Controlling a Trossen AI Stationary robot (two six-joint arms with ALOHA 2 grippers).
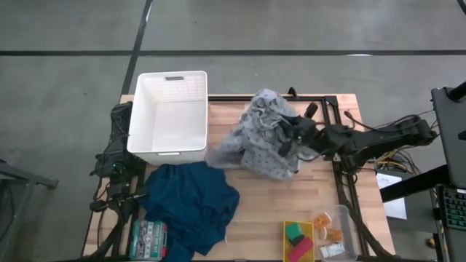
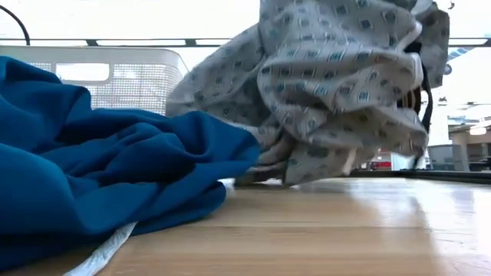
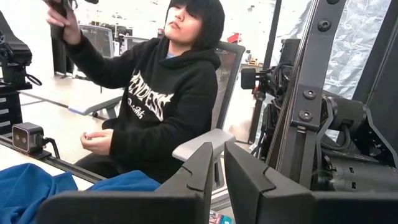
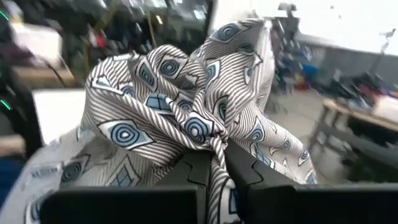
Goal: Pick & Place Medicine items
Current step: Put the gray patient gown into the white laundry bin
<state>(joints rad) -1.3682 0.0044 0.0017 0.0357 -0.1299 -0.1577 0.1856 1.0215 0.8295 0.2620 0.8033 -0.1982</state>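
The medicine items lie in a clear tray (image 1: 336, 231) at the table's near right corner: tiny orange pieces (image 1: 325, 220) and a small white carton (image 1: 331, 250). No gripper is near them. My right gripper (image 4: 217, 167) hangs above the table's middle right, shut on a grey patterned cloth (image 1: 261, 135) that bunches around it and hides its fingers in the high view. My left gripper (image 3: 217, 169) is parked at the table's left edge, pointing level toward the near side, slightly open with nothing between its fingers. My right gripper pinches a bunched, gathered fold of the grey cloth (image 4: 216, 148) between its two fingers, in several layers. The fingers lie about level and come from the table's right. The cloth billows over the fingers and hangs below them. Its lower left part (image 2: 268, 170) rests on the table.
A white basket (image 1: 169, 76) stands at the far left. A blue cloth (image 1: 191, 204) lies heaped at the near left beside a flat green-and-white box (image 1: 148, 239). A yellow tray (image 1: 298, 227) holds green and pink blocks. A seated person (image 3: 168, 93) is at the table's near side.
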